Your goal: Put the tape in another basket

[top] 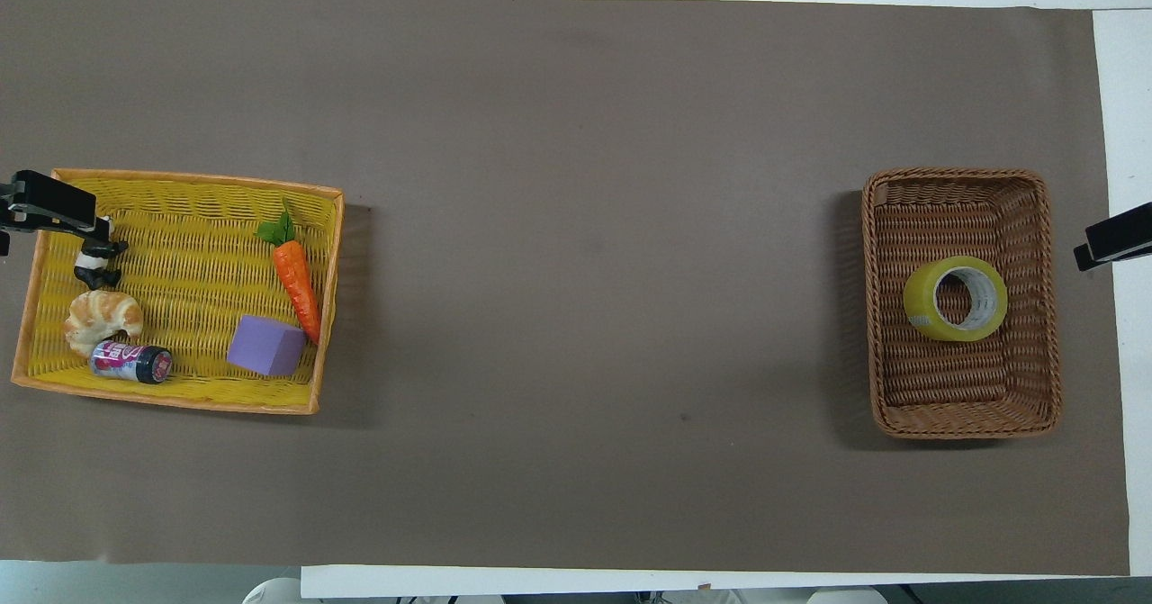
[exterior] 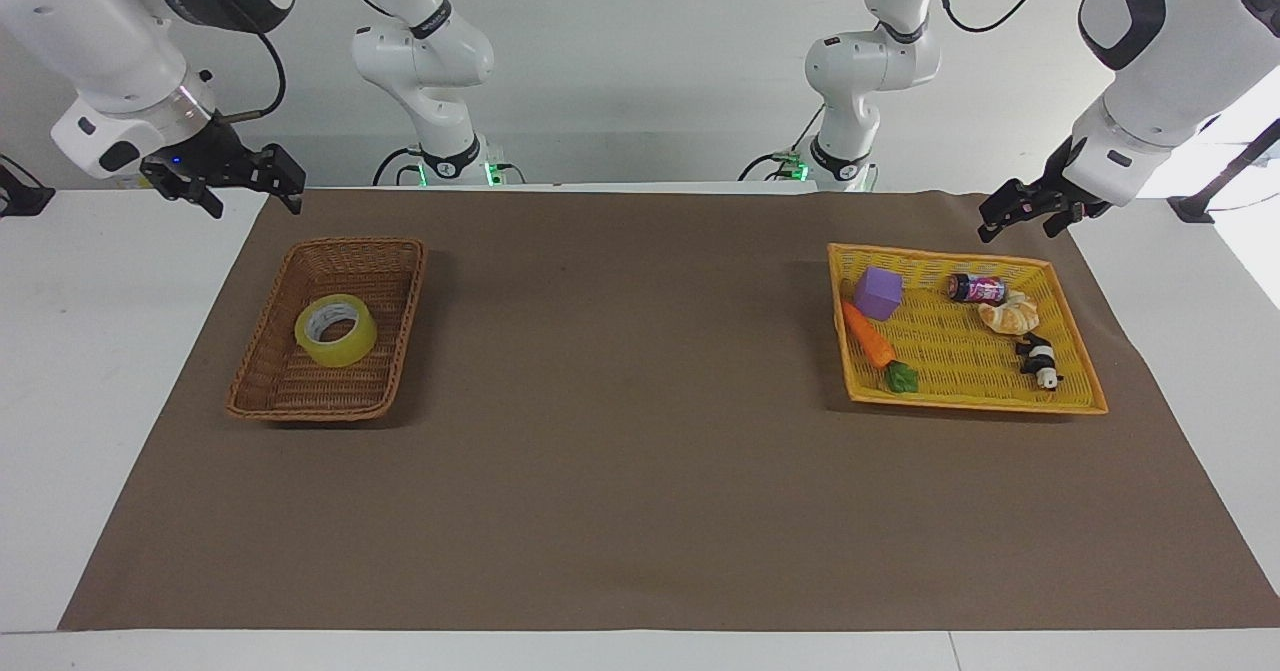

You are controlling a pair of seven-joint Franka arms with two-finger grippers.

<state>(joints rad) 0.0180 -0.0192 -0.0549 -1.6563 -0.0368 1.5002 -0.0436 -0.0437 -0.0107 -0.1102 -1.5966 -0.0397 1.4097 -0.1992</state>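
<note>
- Facing view: the tape (exterior: 336,330) lies in the basket (exterior: 262,383), at the right arm's end of the table, about midway along the basket's length.
- Right gripper (exterior: 247,187) hangs in the air beside the basket at the right arm's end of the brown mat (exterior: 640,511), about midway between the mat's near and far edges; the tape is well apart from it, slightly nearer the robots and lower down on the basket floor.
- Its fingers (exterior: 291,178) are spread wide with nothing between them.
- Left gripper (exterior: 1030,213) hangs over the yellow tray's outer corner, on the tray's side farther from the robots, at the left arm's end of the table; its fingers stand parted and hold nothing. The whole width of the mat lies between it and the tape.
- Overhead view shows only a dark tip of the right gripper (top: 1112,242) at the frame edge, beside the basket (top: 963,424) and clear of its rim, and a dark tip of the left gripper (top: 40,208) over the tray's (top: 180,401) corner.
- Tape (top: 955,298) is a wide roll of translucent yellow with a pale grey-white core, lying flat on one face so its hole opens upward; the wicker floor shows through the hole.
- Basket is dark brown wicker, rectangular, with raised sloping sides, and holds the roll alone.
- Tray holds a purple block (exterior: 877,292), a toy carrot (exterior: 868,334), a small can (exterior: 975,288), a croissant (exterior: 1010,315) and a panda figure (exterior: 1040,360).
</note>
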